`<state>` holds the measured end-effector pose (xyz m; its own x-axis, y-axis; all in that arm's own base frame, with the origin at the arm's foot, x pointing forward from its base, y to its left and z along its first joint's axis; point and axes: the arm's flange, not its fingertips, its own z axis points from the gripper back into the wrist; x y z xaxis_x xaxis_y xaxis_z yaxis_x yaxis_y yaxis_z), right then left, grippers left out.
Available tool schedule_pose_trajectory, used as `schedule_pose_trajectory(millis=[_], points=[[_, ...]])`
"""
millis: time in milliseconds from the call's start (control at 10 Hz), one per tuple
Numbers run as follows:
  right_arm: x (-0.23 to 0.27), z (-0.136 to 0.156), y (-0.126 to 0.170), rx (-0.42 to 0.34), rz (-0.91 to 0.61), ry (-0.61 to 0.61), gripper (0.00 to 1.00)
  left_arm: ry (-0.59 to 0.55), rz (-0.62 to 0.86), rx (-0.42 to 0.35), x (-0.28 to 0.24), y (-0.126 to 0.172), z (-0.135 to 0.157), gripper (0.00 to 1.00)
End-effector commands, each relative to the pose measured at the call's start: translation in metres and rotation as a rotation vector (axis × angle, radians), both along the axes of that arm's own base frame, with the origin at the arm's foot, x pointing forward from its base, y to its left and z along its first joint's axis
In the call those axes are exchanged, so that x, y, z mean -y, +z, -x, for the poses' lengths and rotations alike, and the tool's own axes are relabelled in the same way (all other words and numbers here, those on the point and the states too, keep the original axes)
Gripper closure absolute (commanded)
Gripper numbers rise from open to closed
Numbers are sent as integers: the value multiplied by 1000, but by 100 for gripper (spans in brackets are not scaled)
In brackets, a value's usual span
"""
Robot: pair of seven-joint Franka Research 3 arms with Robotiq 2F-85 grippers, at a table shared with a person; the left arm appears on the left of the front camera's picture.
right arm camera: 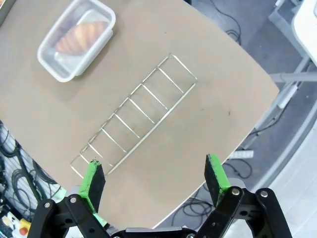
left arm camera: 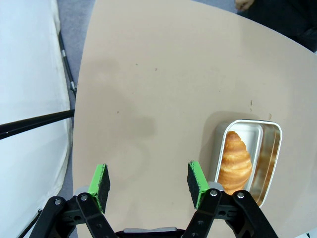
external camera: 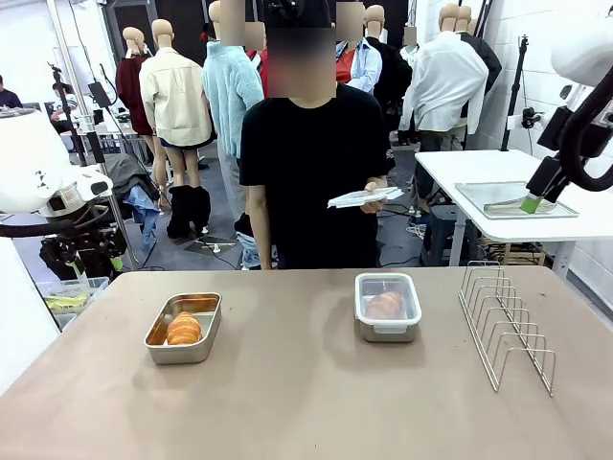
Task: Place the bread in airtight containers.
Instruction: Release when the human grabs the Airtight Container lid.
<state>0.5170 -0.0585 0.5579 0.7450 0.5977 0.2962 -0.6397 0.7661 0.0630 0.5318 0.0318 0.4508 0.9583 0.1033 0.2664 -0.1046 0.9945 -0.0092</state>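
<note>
An open steel tin [external camera: 205, 310] stands left of centre with a golden croissant [external camera: 184, 329] lying in it and no lid on top. A second tin [external camera: 388, 330] stands right of centre with a clear clipped lid and a croissant [external camera: 385, 305] inside. The person at the far side holds another clear lid [external camera: 364, 197] in one hand. My left gripper [left arm camera: 148, 181] hangs open high over bare table, with the open tin [left arm camera: 270, 144] and its croissant [left arm camera: 234, 161] off to its side. My right gripper [right arm camera: 154, 176] is open high above the table edge, far from the lidded tin [right arm camera: 54, 67].
A wire rack [external camera: 506, 326] [right arm camera: 133, 116] stands on the table's right side, also below the right gripper. A flat metal tray [external camera: 512, 199] lies on a white table behind, well beyond my raised right gripper [external camera: 530, 202]. The left arm's white body [external camera: 29, 163] is at the left edge.
</note>
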Motion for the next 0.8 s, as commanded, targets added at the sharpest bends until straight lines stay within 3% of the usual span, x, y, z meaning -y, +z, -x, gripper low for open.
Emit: schedule_pose_trajectory(millis=[0, 700], points=[[0, -3, 1, -5, 4, 1, 0, 1, 0, 1, -1, 1, 1, 18], [0, -3, 1, -5, 4, 1, 0, 1, 0, 1, -1, 1, 1, 18]])
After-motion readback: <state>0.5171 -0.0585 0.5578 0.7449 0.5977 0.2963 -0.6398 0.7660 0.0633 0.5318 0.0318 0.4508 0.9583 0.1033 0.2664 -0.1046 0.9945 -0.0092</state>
